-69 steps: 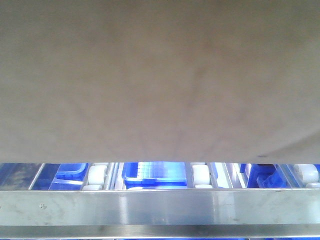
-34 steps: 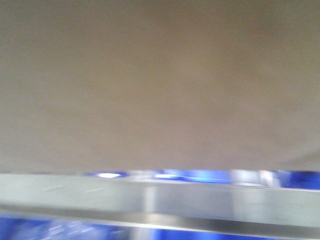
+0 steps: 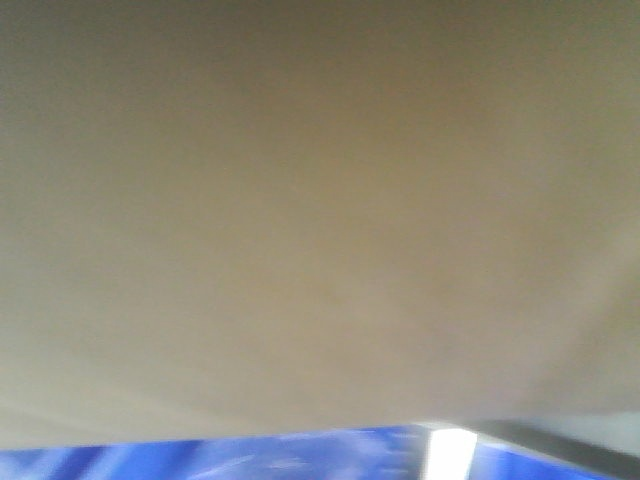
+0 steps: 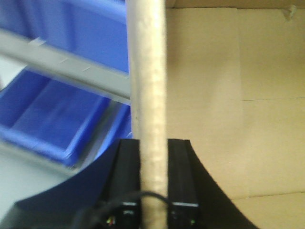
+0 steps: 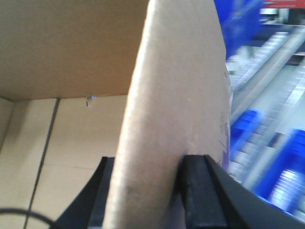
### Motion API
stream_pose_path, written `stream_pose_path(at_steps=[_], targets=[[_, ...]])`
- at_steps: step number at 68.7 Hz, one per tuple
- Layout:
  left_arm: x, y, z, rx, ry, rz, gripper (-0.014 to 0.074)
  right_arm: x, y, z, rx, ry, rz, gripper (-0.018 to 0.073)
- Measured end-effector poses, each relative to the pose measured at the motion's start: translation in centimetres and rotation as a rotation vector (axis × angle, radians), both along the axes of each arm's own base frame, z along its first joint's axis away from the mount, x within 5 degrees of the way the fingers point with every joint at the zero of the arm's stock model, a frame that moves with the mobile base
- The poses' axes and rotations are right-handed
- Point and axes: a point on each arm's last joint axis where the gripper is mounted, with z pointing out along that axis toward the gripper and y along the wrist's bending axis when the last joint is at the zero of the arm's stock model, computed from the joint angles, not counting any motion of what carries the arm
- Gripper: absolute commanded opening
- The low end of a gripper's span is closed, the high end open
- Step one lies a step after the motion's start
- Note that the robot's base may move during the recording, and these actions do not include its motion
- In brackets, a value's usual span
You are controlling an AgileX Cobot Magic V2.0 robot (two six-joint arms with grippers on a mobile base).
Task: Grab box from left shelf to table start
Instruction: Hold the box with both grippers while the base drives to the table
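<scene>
- Black left gripper (image 4: 153, 148) clamps a wall of your large brown corrugated cardboard box (image 3: 320, 220); right gripper (image 5: 151, 167) pinches another wall.
- The box fills more of your front view than a second ago.
- Brushed silver shelf rail (image 3: 575, 442) has slid to the lower-right corner, with blue plastic bins (image 4: 52, 119) beyond.

box (image 3: 320, 200): blurred, cropped top and sides | blue bins (image 4: 52, 119): motion-smeared | left shelf (image 4: 71, 64): rail soft, edge-cut

An open-topped blue plastic bin (image 4: 43, 119) sits low (another above it), and further blue bins (image 5: 240, 131) show blurred.
</scene>
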Motion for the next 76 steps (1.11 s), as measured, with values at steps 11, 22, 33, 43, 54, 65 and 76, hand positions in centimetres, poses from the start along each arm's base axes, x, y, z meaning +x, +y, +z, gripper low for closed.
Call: stream_pose_path(at_steps=[11,22,33,43,54,65,76], targets=[[0.5,-0.2,-1.0,-0.008,0.022,-0.002,-0.0092,0.0,0.0,0.0,0.000,-0.003,-0.002,0.0058],[0.9,-0.3,-1.8,-0.015,0.036,-0.005,-0.0092,0.0,0.0,0.0,0.000,-0.003,-0.002,0.0058],[1.0,-0.3,-1.9,-0.017,0.037,-0.006,-0.0092,0.0,0.0,0.0,0.000,-0.003,-0.002,0.0058],[1.0,-0.3,-1.9,-0.017,0.037,-0.005,-0.0092,0.0,0.0,0.0,0.000,-0.003,-0.002,0.0058],[1.0,-0.4,-1.9,-0.017,0.037,-0.006,-0.0092,0.0,0.0,0.0,0.000,-0.003,-0.002,0.0058],[1.0,-0.4,-2.0,-0.017,0.039,-0.006,-0.0092,0.0,0.0,0.0,0.000,-0.003,-0.002,0.0058],[1.0,-0.4,-2.0,-0.017,0.039,-0.006,-0.0092,0.0,0.0,0.0,0.000,-0.003,-0.002,0.0058]])
